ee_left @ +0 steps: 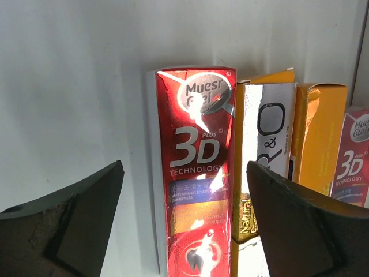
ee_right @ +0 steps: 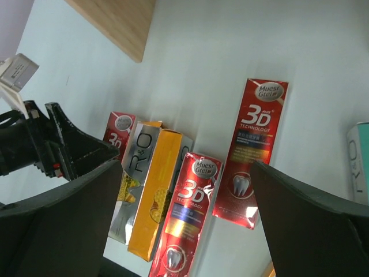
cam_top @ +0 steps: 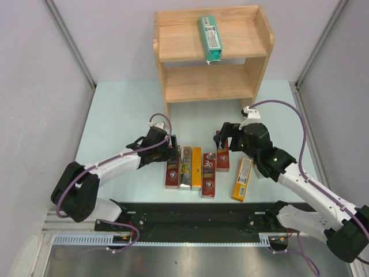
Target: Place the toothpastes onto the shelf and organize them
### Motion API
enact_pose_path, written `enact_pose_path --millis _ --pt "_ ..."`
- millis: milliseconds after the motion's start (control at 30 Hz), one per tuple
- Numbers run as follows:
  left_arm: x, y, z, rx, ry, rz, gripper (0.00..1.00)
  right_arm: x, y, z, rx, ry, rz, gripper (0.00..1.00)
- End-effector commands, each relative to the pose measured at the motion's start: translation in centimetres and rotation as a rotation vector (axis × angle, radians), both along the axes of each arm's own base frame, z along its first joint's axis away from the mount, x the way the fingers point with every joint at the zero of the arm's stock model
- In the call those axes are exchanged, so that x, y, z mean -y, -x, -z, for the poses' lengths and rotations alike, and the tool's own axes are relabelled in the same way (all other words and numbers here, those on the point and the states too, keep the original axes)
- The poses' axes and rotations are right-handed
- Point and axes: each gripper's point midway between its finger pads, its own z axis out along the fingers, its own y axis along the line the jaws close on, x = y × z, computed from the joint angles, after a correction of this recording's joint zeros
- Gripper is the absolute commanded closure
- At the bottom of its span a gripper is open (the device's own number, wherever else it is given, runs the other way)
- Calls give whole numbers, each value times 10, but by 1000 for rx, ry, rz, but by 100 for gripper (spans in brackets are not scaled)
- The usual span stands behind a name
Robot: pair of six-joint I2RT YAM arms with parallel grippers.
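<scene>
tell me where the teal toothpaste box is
In the top view the teal carton lies on the top tier of the shelf, about at the centre, its near end poking over the front edge.

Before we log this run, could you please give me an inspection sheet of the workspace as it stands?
Surface: pale table, flat.
Job's things: teal carton lies on the top tier of the shelf, overhanging the front; lower tier bare; at least six cartons lie on the table.
Clutter: nothing seen.
Grippers: left gripper open over the leftmost red carton; right gripper open above the row; neither holds anything.
Cables: purple cables run along both arms.
Surroundings: grey walls; black rail at the near edge.
</scene>
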Motion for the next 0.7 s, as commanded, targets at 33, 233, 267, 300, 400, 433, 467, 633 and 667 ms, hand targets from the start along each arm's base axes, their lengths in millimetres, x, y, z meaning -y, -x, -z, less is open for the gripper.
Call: enact_pose_path --millis 33,233,267,300,400,433,467,633,667 --pt "9 -3 8 20 -14 19 8 -16 10 5 -22 -90 -57 0" --pt "-1 -2 14 20 -73 -12 14 -18 15 18 -45 -78 -71 1" --pt "-1 -1 14 21 -80 -12 16 -19 15 17 -43 -81 -74 0" --pt "-1 -2 15 23 -83 -17 18 -19 16 18 -44 -80 -74 0" --pt "-1 -3 17 24 -97 -16 21 -19 15 19 -45 -78 -77 0" --pt "-1 -3 18 19 -103 -14 21 -20 16 20 -45 -78 -78 0" --pt "0 -3 19 13 -109 -9 20 -20 16 19 -44 -79 -81 1" --pt "8 -6 14 36 -112 -2 19 -20 15 23 -50 -65 -80 1" --pt "10 -5 11 45 -108 1 19 -20 16 24 -50 -65 -81 0"
